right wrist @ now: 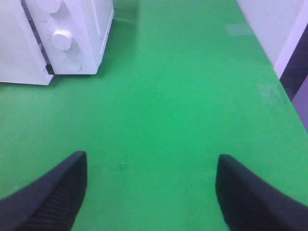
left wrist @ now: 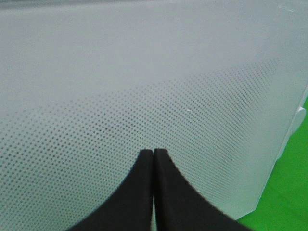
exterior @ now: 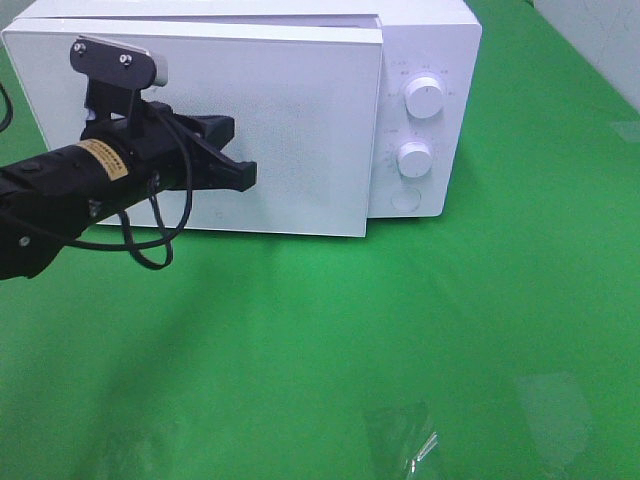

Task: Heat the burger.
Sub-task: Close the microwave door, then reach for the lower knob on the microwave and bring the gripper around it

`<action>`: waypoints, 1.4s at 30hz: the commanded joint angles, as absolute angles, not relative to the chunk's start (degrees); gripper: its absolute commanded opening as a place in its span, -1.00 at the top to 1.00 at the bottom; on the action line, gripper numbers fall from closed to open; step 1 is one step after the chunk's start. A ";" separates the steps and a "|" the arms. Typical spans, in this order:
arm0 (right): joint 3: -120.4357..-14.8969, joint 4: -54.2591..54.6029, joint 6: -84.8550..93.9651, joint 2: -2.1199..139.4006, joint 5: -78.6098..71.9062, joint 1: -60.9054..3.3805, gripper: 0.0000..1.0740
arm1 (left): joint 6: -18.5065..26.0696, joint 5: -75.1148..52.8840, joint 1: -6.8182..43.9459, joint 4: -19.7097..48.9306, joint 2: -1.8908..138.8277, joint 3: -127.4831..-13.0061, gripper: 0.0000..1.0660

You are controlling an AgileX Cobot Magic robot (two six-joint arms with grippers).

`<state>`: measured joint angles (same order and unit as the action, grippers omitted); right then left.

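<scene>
The burger is out of view. A white microwave (exterior: pixel 425 40) stands at the back of the green table, its door (exterior: pixel 300 130) almost flat against the body, the edge by the controls standing slightly proud. My left gripper (exterior: pixel 246 178) is shut, empty, with its tips at the door's front. In the left wrist view the closed gripper (left wrist: pixel 153 155) points at the door's dotted window (left wrist: pixel 144 96). My right gripper (right wrist: pixel 151 163) is open and empty above the bare green table; the microwave (right wrist: pixel 77 29) lies well ahead of it to one side.
Two white knobs (exterior: pixel 425 98) (exterior: pixel 413 158) and a round button (exterior: pixel 405 198) sit on the microwave's control panel. A green cloth (exterior: pixel 400 330) covers the table. Clear tape patches (exterior: pixel 400 430) lie near the front edge. A pale wall (right wrist: pixel 269 24) borders the table's right side.
</scene>
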<state>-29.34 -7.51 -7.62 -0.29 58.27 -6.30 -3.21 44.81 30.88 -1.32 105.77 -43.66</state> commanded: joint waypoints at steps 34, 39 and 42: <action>-29.22 -7.39 -7.22 -1.66 57.58 -5.96 -0.36 | 2.06 23.32 36.61 5.56 111.55 -63.25 1.00; -29.22 -7.39 -7.22 -1.66 57.58 -5.96 -0.36 | 2.01 19.65 41.08 5.67 108.00 -59.07 0.68; -29.22 -7.39 -7.22 -1.66 57.58 -5.96 -0.36 | 2.01 12.95 44.00 5.73 105.25 -56.84 -0.16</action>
